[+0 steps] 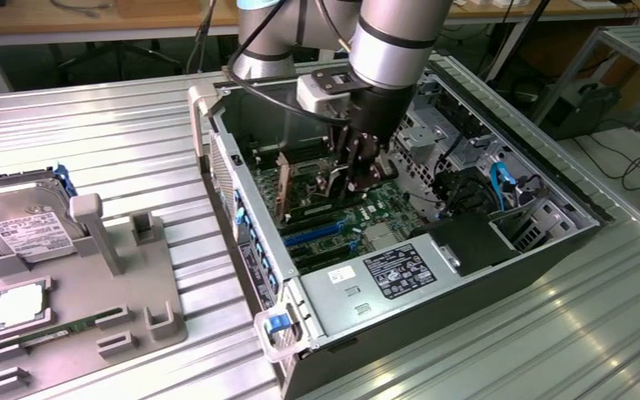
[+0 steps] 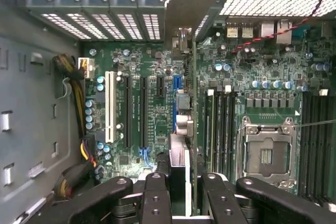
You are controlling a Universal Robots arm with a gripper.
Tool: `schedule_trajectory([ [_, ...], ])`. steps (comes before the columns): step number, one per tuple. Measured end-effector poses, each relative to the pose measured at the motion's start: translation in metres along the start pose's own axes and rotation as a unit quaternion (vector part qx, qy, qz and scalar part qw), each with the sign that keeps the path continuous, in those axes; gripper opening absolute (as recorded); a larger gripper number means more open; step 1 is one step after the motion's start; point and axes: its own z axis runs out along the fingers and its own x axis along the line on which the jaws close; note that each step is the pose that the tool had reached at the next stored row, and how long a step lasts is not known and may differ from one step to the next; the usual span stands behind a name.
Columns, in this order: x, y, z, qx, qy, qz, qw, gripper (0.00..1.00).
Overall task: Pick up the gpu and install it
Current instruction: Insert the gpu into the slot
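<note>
Gripper fingers clamped on the gpu.
The card stands on edge over the motherboard inside the open computer case.

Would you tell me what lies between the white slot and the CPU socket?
In the wrist view, the gpu, edge-on in the hand, stands between white slot and socket.

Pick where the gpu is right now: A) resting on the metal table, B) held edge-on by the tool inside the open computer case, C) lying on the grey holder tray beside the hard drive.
B: the tool grips the gpu edge-on above the motherboard.
</note>
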Motion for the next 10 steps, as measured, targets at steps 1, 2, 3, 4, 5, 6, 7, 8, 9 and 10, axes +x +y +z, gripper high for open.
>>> schedule_trajectory([
  [1,0.0,0.0007,0.0016,0.0,-0.0001,0.003,1.0,0.28],
  [2,0.0,0.002,0.0022,-0.0001,-0.0001,0.004,1.0,0.28],
  [3,0.0,0.0037,0.0026,-0.0001,-0.0001,0.005,1.0,0.28],
  [4,0.0,0.005,0.0032,-0.0001,-0.0001,0.005,1.0,0.28],
  [5,0.0,0.0057,0.0045,0.0,-0.0002,0.005,1.0,0.28],
  [6,0.0,0.006,0.0061,-0.0001,-0.0001,0.005,1.0,0.28],
  [7,0.0,0.0059,0.0081,-0.0001,-0.0001,0.005,1.0,0.28],
  [8,0.0,0.0059,0.0099,-0.0001,-0.0001,0.004,1.0,0.28],
  [9,0.0,0.0058,0.0117,-0.0001,-0.0001,0.004,1.0,0.28],
  [10,0.0,0.0058,0.0133,0.0008,-0.0001,0.004,1.0,0.28],
])
